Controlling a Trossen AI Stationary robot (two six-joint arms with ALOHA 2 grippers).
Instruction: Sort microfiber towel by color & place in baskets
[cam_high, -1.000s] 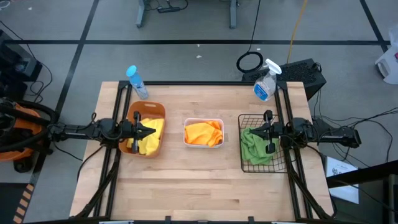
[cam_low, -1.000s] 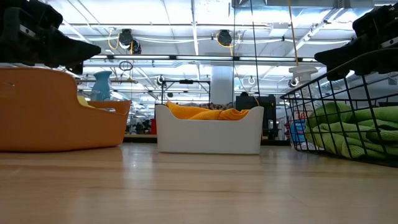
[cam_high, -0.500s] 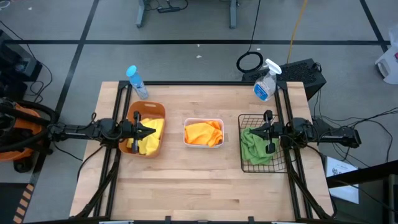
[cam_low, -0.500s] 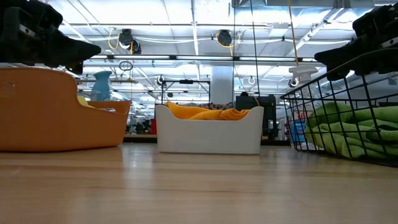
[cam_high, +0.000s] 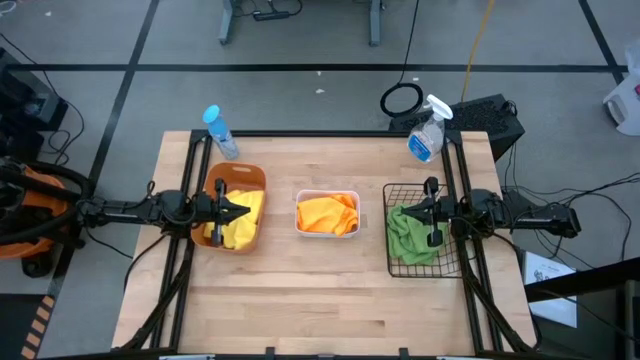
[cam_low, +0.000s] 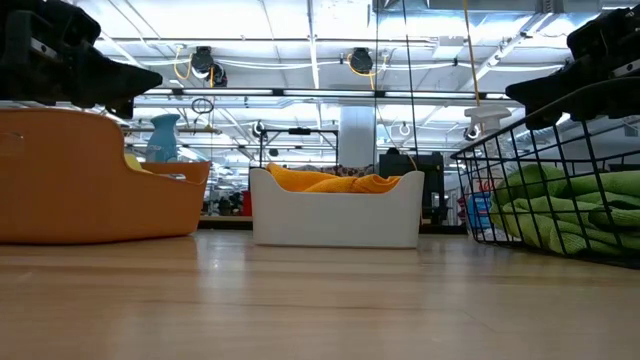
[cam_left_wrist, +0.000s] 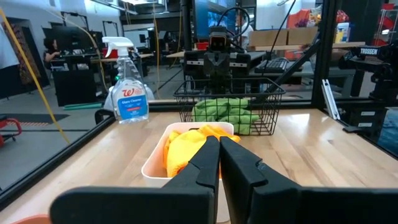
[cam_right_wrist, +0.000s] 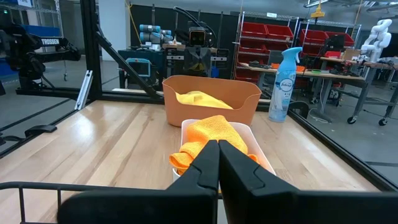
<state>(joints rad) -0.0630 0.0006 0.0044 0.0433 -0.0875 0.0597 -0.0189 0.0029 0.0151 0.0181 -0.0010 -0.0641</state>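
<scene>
On the pale wooden table (cam_high: 330, 290) the sorting looks done: the fuzzy yellow microfiber towels (cam_high: 240, 222) lie in the rounded orange-brown plastic tub (cam_high: 250, 178), left of the small white rectangular plastic tub (cam_high: 327, 232), which holds the orange microfiber towels (cam_high: 328, 213); the green microfiber towels (cam_high: 405, 235) sit in the black wire-mesh basket (cam_high: 400, 268), right of the white tub. No cloth shows loose on the table.

The left claw (cam_high: 238, 209) hangs over the orange-brown tub and the right claw (cam_high: 411, 212) over the mesh basket, each with its fingers pressed together and nothing pinched, as both wrist views show. The step in hand reads as holding still. To pull clear well, each arm should rise straight up before drawing away from the white tub, so no finger catches a tub rim, a basket wire or a fold of cloth and drags it out.

Hard to make out: how many cloths each container holds, since they are bunched and overlap. The low view shows only a sliver of yellow above the orange-brown tub's wall. A clear trigger spray bottle (cam_high: 427, 132) behind the mesh basket and a slim blue-capped spray bottle (cam_high: 220, 131) behind the orange-brown tub stand apart from the work
</scene>
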